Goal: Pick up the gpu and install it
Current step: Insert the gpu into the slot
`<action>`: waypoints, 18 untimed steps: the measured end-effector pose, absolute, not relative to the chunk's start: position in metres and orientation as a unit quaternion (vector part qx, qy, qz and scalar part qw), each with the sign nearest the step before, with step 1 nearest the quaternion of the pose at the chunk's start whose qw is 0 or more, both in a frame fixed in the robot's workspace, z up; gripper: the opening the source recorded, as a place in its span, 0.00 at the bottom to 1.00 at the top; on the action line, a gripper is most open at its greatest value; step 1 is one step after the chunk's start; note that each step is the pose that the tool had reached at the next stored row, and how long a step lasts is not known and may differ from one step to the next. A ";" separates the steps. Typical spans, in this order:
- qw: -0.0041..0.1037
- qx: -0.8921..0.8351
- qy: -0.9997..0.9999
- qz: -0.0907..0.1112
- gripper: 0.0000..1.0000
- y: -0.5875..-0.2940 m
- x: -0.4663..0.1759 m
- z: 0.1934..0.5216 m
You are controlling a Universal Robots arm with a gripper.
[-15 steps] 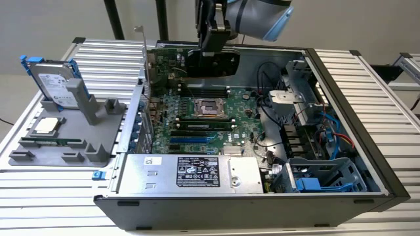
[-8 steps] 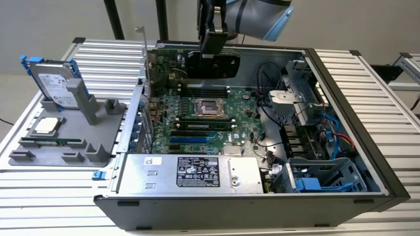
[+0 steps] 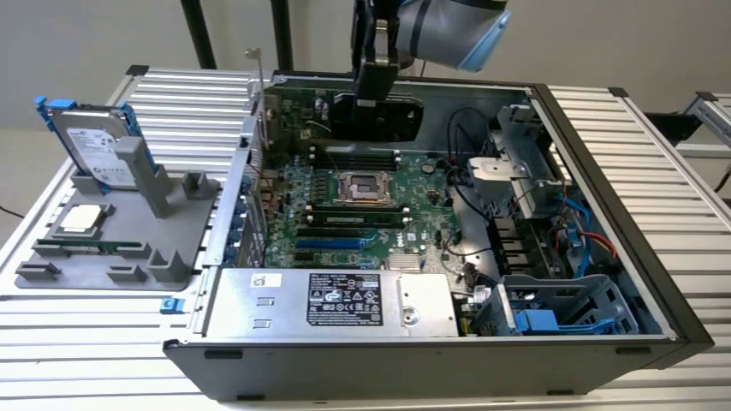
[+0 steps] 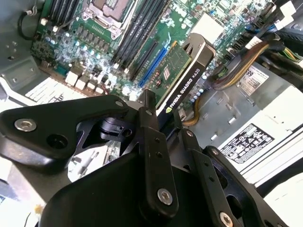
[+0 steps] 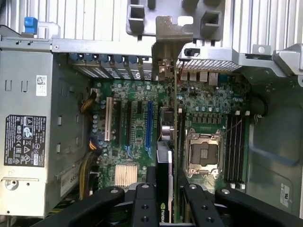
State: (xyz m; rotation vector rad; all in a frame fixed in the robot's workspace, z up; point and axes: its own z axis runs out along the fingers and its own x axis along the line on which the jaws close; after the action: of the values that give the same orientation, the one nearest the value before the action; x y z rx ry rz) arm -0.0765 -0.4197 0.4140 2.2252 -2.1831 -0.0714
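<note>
Gripping the gpu [image 3: 383, 120] by its upper edge, the end effector [image 3: 375, 90] hangs from the arm over the far part of an open computer case [image 3: 400, 368]. In the second wrist view its black fingers [image 4: 154, 142] are closed on either side of the card, green board on one side and black shroud on the other. The card stands on edge above the motherboard [image 3: 331, 218]; it does not touch the board. In the first wrist view the card is seen edge-on, with its silver bracket [image 5: 171, 38] reaching towards the case's rear wall, and it lies between a blue slot [image 5: 149, 125] and the open CPU socket [image 5: 204, 152]. Dark RAM sticks [image 5: 233, 146] sit on the socket's other side. A silver power supply [image 3: 331, 301] fills the near side of the case. Outside the case, at the exterior view's left, a grey holder [image 3: 115, 248] on the ribbed counter [image 3: 103, 342] carries an upright hard drive [image 3: 98, 150] in a blue frame.
</note>
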 end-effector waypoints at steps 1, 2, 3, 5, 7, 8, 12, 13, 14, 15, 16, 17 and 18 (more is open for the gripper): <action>0.012 0.712 -0.702 -0.023 0.00 -0.420 -0.075 0.413; 0.012 0.710 -0.704 -0.023 0.00 -0.420 -0.074 0.412; 0.012 0.709 -0.705 -0.023 0.00 -0.420 -0.073 0.412; 0.012 0.708 -0.706 -0.023 0.00 -0.420 -0.072 0.410; 0.012 0.707 -0.707 -0.023 0.00 -0.420 -0.071 0.408; 0.012 0.706 -0.708 -0.023 0.00 -0.420 -0.071 0.406; 0.011 0.705 -0.709 -0.023 0.00 -0.420 -0.070 0.403; 0.011 0.704 -0.709 -0.023 0.00 -0.420 -0.069 0.402; 0.011 0.704 -0.710 -0.023 0.00 -0.420 -0.069 0.402; 0.011 0.704 -0.710 -0.023 0.00 -0.420 -0.069 0.401; 0.011 0.704 -0.710 -0.023 0.00 -0.420 -0.069 0.400; 0.011 0.704 -0.710 -0.023 0.00 -0.420 -0.069 0.400; 0.011 0.704 -0.710 -0.023 0.00 -0.420 -0.069 0.399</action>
State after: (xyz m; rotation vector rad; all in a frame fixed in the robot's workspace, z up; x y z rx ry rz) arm -0.0687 -0.4196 0.3992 2.1942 -2.2150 -0.0719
